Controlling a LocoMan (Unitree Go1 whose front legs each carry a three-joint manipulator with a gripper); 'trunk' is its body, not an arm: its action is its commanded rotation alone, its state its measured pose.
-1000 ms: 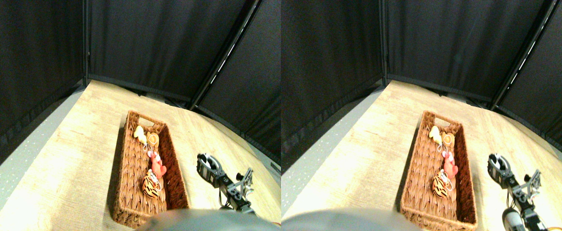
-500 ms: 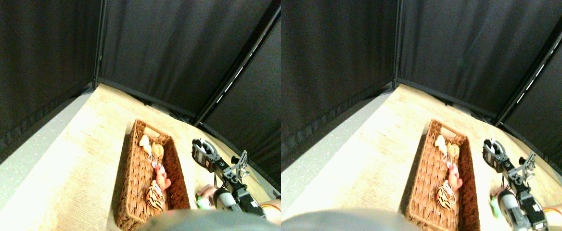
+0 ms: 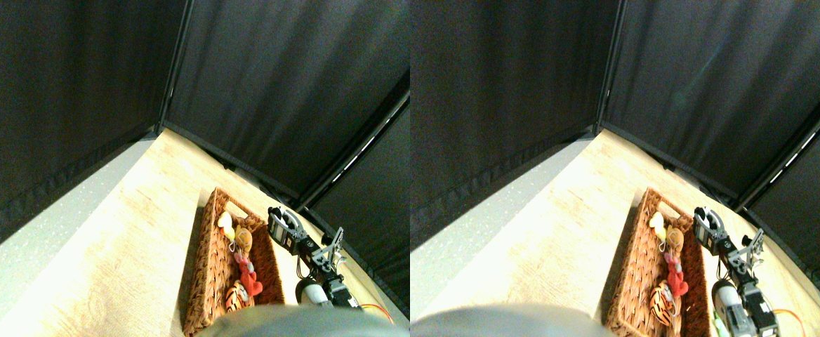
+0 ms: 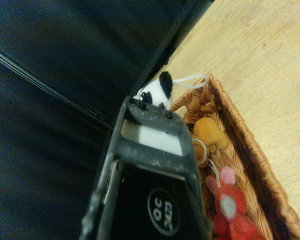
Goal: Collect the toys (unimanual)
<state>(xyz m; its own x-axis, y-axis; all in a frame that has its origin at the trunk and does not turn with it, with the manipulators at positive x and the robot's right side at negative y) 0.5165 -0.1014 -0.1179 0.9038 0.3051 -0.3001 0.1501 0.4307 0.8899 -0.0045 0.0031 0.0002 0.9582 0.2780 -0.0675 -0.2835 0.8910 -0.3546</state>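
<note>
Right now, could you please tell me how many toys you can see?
5: four lie in a row in the wicker basket: pale yellow toy, orange toy, red toy, tiger. A black-and-white toy sits at the pincer. Others may be hidden.

Black curtain panels wall off the scene from 9 through 3 o'clock, joined at dark vertical poles. Light wood-grain floor runs from centre to 6 o'clock. Grey speckled strip along its 8 o'clock edge. Lighting bright, floor overexposed.
</note>
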